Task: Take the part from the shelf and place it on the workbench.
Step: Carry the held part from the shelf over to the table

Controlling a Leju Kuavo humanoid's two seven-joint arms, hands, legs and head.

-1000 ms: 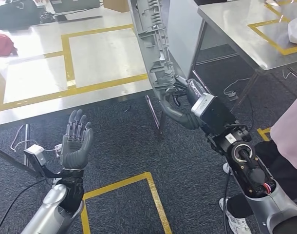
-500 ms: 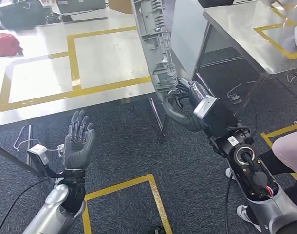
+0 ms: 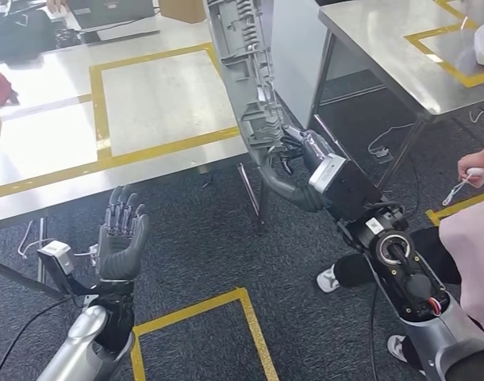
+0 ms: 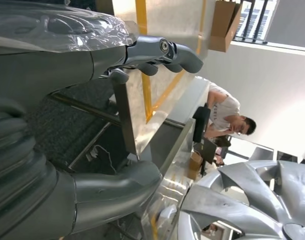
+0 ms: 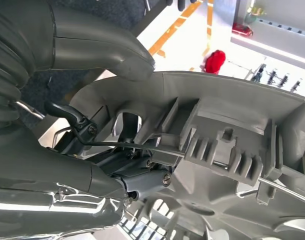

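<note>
The right robot hand (image 3: 293, 155) has its fingers wrapped around the bottom end of the part (image 3: 245, 71), a round grey plastic wheel cover with ribs and clips all along its inside face; it's held up in the air, standing roughly upright with a bit of a tilt, over the near edge of the desk (image 3: 48, 151); not touching the desk as far as I can see. From the right wrist view the thumb (image 5: 105, 50) presses on one face of the part (image 5: 219, 135) and the darker fingers hook in from the other side, with a thin metal rod (image 5: 143, 146) running across the ribbed side.

The left robot hand (image 3: 121, 238) is down low in front of the desk, palm up, fingers apart and holding nothing; the left wrist view shows the same thing, thumb (image 4: 117, 187) and fingers (image 4: 162, 50) spread with only air between them.

The desk is shiny steel with yellow tape rectangles (image 3: 101, 111) on it; something red (image 3: 0, 83) sits near its far left corner; a second steel desk (image 3: 395, 55) stands off to the right. The floor is dark carpet (image 3: 216, 246) with more yellow tape; a person in a pink top (image 3: 473, 238) stands at the right edge, their hand (image 3: 474, 168) holding a small white thing.
</note>
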